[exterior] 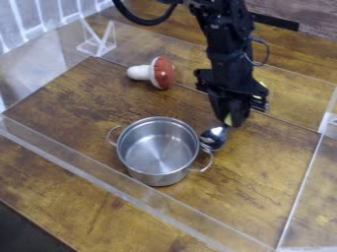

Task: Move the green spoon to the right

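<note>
While my arm reaches down from the top of the view, I have the gripper (pixel 232 113) low over the wooden table (pixel 283 172), just beyond the steel pot (pixel 160 151). Its jaws are closed, and the green spoon (pixel 215 137) sits right at their tips. I make out the shiny silver bowl below the fingertips and a little yellow-green between them, so I read the handle as gripped; most of it is hidden behind the black fingers.

The spoon's bowl lies just beside the pot's rim, near the wire handle on that side. I can't tell from this angle whether bowl and handle touch, or whether the spoon bears on the wood. The pot stands upright, its inside bare metal. Further back, well apart from the spoon, the red-and-white mushroom toy (pixel 153 72) lies on its side, its red cap towards my arm. Near the far left corner I see a clear, angular wire-like piece (pixel 97 40).
</note>
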Motion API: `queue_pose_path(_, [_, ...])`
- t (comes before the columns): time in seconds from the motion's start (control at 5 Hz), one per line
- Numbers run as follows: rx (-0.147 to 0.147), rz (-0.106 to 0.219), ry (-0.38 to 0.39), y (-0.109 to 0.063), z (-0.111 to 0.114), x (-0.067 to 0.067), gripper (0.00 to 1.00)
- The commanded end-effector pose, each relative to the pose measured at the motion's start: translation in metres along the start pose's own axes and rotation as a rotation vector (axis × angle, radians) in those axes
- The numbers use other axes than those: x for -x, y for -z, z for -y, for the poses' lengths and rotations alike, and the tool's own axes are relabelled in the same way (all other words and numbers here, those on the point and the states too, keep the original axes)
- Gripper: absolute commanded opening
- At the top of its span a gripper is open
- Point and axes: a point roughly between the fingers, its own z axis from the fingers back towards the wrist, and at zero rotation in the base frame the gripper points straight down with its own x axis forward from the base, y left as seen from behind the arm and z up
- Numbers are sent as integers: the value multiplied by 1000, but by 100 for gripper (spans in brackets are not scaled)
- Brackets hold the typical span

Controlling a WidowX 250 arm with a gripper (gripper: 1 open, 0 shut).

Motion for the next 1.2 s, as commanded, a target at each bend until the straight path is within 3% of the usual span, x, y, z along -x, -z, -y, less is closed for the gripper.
queue_pose_path(0.0, [33,105,14,-42,25,-8,0])
queue_pose_path(0.6, [101,1,24,-16,48,15,0])
queue_pose_path(1.0, [125,-87,36,5,58,32,0])
